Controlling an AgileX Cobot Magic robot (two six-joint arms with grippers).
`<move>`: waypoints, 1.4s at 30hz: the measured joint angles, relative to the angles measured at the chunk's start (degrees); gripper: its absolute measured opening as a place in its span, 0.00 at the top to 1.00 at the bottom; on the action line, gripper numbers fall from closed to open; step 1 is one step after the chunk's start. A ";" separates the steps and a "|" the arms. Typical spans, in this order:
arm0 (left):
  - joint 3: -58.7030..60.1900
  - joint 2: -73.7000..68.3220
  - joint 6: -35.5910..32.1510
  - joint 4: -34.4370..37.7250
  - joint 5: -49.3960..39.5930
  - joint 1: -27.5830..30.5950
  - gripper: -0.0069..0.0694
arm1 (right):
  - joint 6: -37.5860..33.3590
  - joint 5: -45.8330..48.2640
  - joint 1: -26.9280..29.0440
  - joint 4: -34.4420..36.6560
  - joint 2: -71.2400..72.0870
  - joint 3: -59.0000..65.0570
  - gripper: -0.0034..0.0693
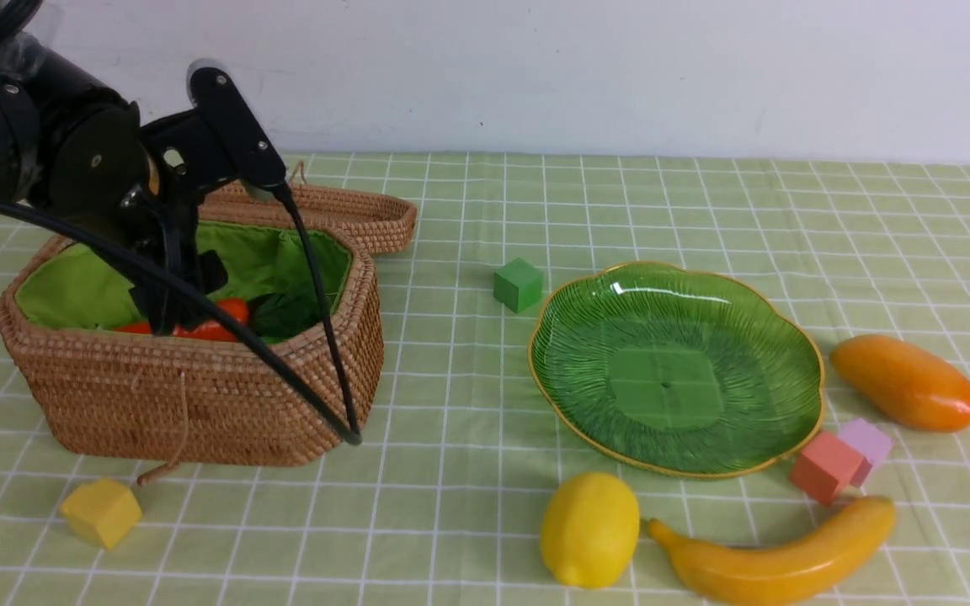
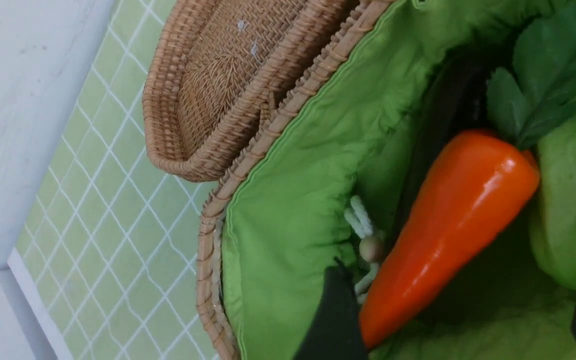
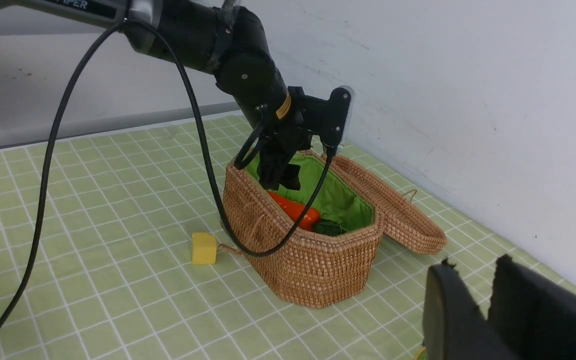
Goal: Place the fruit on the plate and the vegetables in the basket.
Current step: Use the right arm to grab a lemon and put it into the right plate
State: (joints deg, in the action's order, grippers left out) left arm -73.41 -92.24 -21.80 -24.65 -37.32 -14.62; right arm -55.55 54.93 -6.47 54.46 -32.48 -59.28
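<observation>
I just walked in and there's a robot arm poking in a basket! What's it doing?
It's sorting toy food. The left gripper is down inside the basket with its jaws open, and the carrot lies in there beside a green gourd. The lemon, banana and mango lie on the cloth beside the plate, which has nothing on it yet.

A pale green tablecloth (image 1: pixel 468 471), checked with thin white lines, spreads back to a plain white wall (image 1: pixel 586 67). Four small cubes sit on it: a green cube (image 1: pixel 518 284) near the middle, a yellow cube (image 1: pixel 101 512) at the near left (one corner turned forward), and a salmon cube (image 1: pixel 826 466) touching a lilac cube (image 1: pixel 868 443) on the right.
</observation>
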 joint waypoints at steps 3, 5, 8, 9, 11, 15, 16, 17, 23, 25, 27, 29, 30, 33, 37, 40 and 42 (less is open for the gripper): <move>0.00 0.00 1.43 0.00 0.00 0.00 0.14 | 0.00 0.00 0.00 0.00 0.00 0.00 0.75; 0.00 0.19 2.78 0.47 0.07 0.00 0.14 | 0.00 0.00 0.00 0.00 0.00 0.00 0.75; 0.00 1.98 5.80 2.62 0.50 0.00 0.19 | 0.00 0.00 0.00 -0.11 0.00 0.00 0.75; 0.00 2.74 6.59 3.19 0.68 0.00 0.22 | 0.00 0.00 0.00 -0.26 0.00 0.00 0.75; 0.00 5.15 8.36 5.51 1.11 0.00 0.31 | 0.00 0.00 0.00 -0.37 0.00 0.00 0.75; 0.00 10.91 11.88 13.21 0.97 0.00 0.61 | 0.94 0.39 0.00 -0.41 0.00 0.00 0.75; 0.00 12.38 12.93 15.99 0.49 0.00 0.71 | 1.72 0.45 0.00 -0.62 0.00 0.00 0.75; 0.00 14.17 13.84 19.75 -0.54 0.00 0.82 | 2.75 0.52 0.00 -0.93 0.00 0.00 0.75; 2.13 22.81 12.22 38.90 -4.46 0.00 0.93 | 11.29 2.34 0.00 -4.83 -0.06 0.00 0.75; 5.04 26.51 8.01 45.39 -5.06 0.00 0.93 | 15.53 3.60 0.00 -7.57 -0.29 0.00 0.75; 8.40 29.70 4.09 50.05 -5.21 0.00 0.93 | 18.49 5.04 0.00 -9.99 -0.92 -0.04 0.75; 12.20 33.23 0.51 55.29 -5.34 0.00 0.93 | 23.20 6.92 0.00 -13.69 -2.62 -0.04 0.75; 14.46 35.08 -1.40 57.71 -5.41 0.00 0.93 | 25.27 7.81 0.00 -15.28 -3.68 -0.06 0.75; 21.14 40.29 -8.13 64.75 -5.61 0.00 0.93 | 30.16 9.78 0.00 -18.98 -7.14 -0.06 0.75; 26.89 45.55 -15.62 72.77 -6.44 0.00 0.93 | 35.06 10.95 0.00 -21.46 -12.19 -0.06 0.75; 29.34 49.17 -18.66 75.55 -7.66 0.00 0.93 | 37.63 11.63 0.00 -21.59 -16.42 -0.06 0.75; 30.66 52.81 -19.59 76.02 -7.92 0.00 0.93 | 38.66 12.11 -0.50 -21.37 -21.01 -0.06 0.79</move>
State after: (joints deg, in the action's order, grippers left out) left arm -42.74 -39.43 -41.39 51.37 -45.24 -14.62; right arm -16.89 67.04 -6.98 33.10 -53.49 -59.34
